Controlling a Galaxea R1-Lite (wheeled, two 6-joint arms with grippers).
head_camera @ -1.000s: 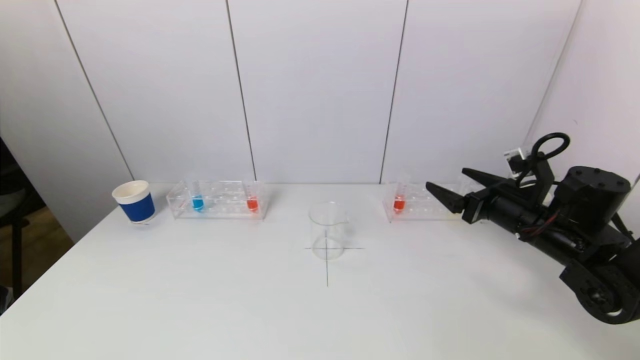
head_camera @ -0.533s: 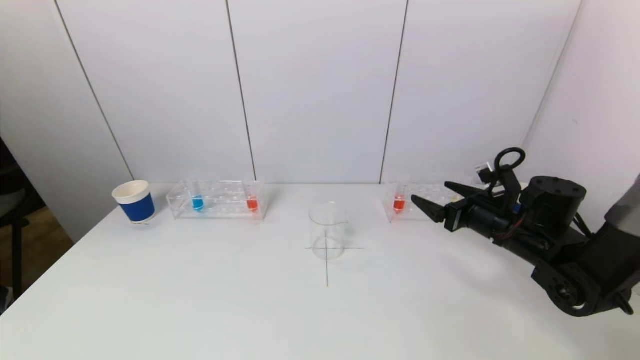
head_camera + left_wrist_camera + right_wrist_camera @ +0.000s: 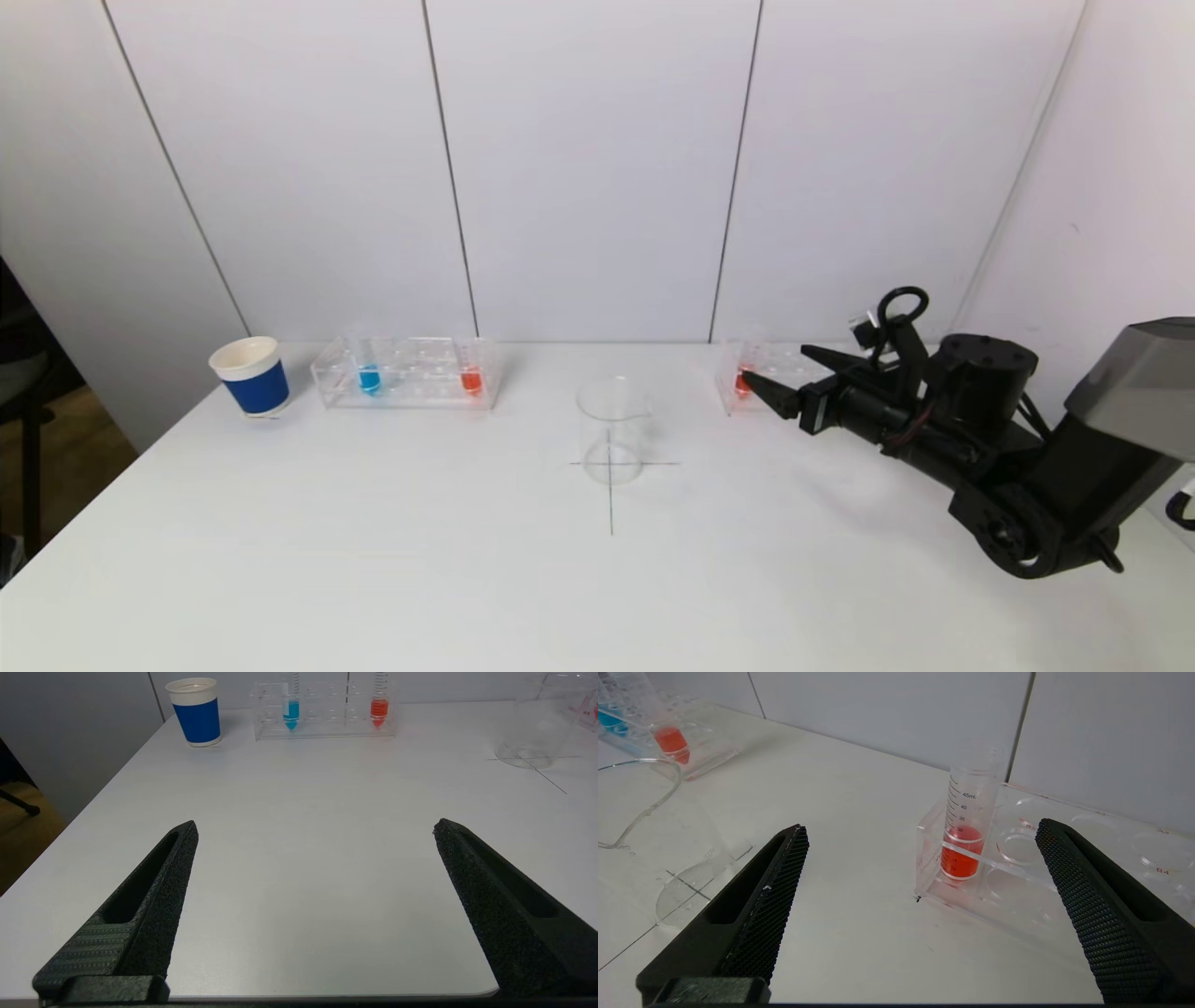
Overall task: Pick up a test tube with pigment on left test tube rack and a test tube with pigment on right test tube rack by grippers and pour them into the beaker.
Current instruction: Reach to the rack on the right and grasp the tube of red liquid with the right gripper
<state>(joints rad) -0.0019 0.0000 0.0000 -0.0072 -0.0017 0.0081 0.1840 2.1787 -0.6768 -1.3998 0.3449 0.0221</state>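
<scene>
The left rack [image 3: 420,369] holds a blue-pigment tube [image 3: 369,378] and a red-pigment tube [image 3: 471,380]. The clear beaker [image 3: 611,429] stands at the table's middle on a drawn cross. The right rack [image 3: 766,353] holds one red-pigment tube [image 3: 742,383] at its left end. My right gripper [image 3: 777,366] is open, low by that rack, with one fingertip just in front of the tube. In the right wrist view the tube [image 3: 966,830] stands upright ahead of the open right gripper [image 3: 920,827], between its fingers. My left gripper [image 3: 315,828] is open and empty over the near left table.
A blue paper cup [image 3: 252,376] stands left of the left rack; it also shows in the left wrist view [image 3: 196,711]. White wall panels run close behind both racks. The table's left edge [image 3: 93,798] drops to the floor.
My right arm has moved left and down along the right rack. Its open fingers are still short of the red-pigment tube at the rack's left end. Nothing else has moved.
</scene>
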